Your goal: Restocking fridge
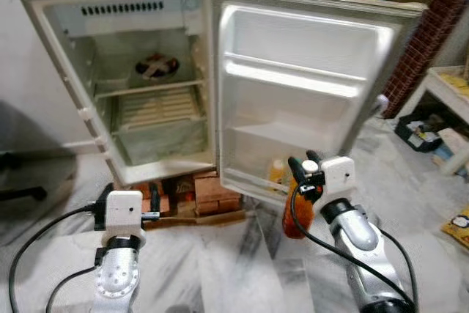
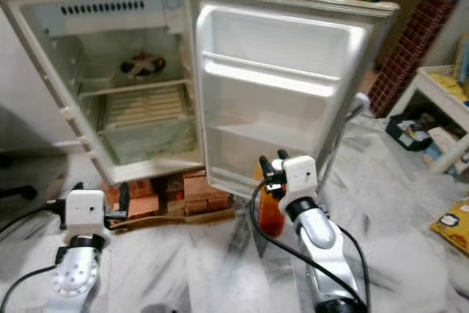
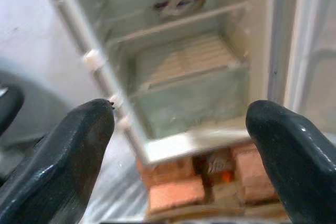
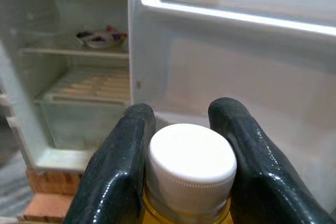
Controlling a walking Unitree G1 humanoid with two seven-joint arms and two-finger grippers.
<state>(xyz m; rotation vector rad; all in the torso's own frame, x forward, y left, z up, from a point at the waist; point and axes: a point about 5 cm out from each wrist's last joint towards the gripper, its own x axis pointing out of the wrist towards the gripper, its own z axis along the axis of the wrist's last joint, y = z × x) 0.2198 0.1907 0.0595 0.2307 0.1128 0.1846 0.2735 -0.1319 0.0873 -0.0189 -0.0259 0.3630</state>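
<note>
Right now the right gripper is clenched on a white-capped bottle of orange liquid, before the fridge door's lower edge — left gripper released, fingers apart.

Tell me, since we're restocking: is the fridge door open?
Open: the fridge door is swung wide, showing its shelves.

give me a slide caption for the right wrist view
Right gripper clamps a white-capped bottle of yellow liquid before the open fridge door.
</note>
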